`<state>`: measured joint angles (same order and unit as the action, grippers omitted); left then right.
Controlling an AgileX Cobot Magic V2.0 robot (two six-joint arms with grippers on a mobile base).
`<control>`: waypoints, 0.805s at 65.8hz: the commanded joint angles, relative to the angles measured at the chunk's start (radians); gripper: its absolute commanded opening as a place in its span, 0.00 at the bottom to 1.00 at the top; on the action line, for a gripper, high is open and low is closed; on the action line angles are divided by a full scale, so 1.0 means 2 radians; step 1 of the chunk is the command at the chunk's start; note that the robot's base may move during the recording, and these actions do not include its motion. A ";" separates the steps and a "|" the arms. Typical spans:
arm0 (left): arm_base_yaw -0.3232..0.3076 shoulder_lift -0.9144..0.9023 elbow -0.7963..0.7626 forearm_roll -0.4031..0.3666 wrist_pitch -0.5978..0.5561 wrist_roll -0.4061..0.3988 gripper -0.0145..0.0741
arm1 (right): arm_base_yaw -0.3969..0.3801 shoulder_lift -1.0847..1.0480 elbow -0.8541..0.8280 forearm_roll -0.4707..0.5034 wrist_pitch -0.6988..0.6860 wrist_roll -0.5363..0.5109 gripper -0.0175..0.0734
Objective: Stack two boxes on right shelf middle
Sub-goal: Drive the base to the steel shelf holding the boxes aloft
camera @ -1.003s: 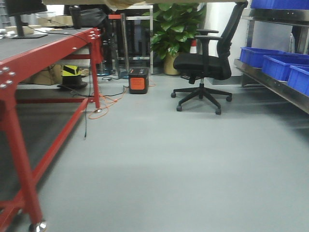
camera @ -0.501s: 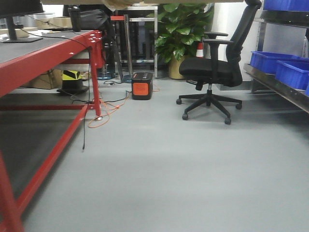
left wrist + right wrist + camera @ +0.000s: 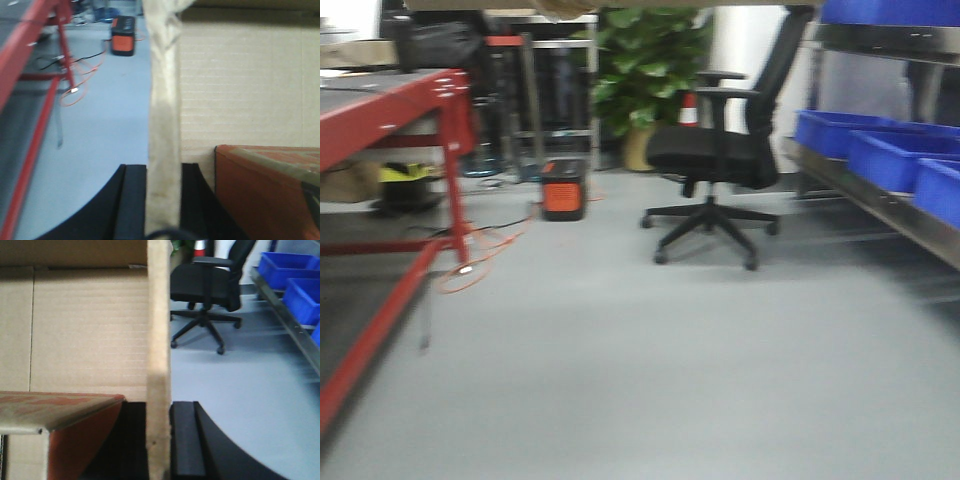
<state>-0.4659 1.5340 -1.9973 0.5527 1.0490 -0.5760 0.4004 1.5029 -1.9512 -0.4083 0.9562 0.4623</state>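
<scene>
The left claw (image 3: 162, 200) is pinched narrow on one upright wall of the box (image 3: 240, 85), with black fingers (image 3: 132, 200) on either side of the pale cardboard edge. The right claw (image 3: 159, 440) clamps the opposite wall the same way, so the box hangs between the two arms by thin board alone. That hold is the weak point: I judge that a jolt could bend a wall or pull it out of the pads. If the arms drift apart or together, the cardboard could tear or buckle and the load drop. From the left claw the box body runs toward 3 o'clock, and from the right claw toward 9 o'clock. A reddish-brown block (image 3: 75, 430) with a tan top sits low inside, and I cannot tell whether it is the second box. In the front view the grey floor (image 3: 640, 350) is smeared sideways, which suggests the base is moving. An office chair (image 3: 720, 160) stands at about 1 o'clock and the steel shelf (image 3: 880, 205) lies at 3 o'clock, well apart from the box and carrying blue bins (image 3: 890, 155). A red bench (image 3: 380, 105) flanks 9 o'clock. A carried corner could clip the chair or an upright on the way in.
</scene>
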 commanded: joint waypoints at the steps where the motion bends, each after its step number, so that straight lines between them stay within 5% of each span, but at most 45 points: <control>1: 0.002 -0.008 -0.007 0.023 -0.014 0.000 0.04 | -0.002 -0.010 -0.007 -0.021 -0.025 -0.001 0.02; 53: 0.002 -0.008 -0.007 0.023 -0.014 0.000 0.04 | -0.002 -0.010 -0.007 -0.021 -0.034 -0.001 0.02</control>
<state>-0.4659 1.5340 -1.9973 0.5565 1.0470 -0.5760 0.4004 1.5029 -1.9512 -0.4083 0.9358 0.4623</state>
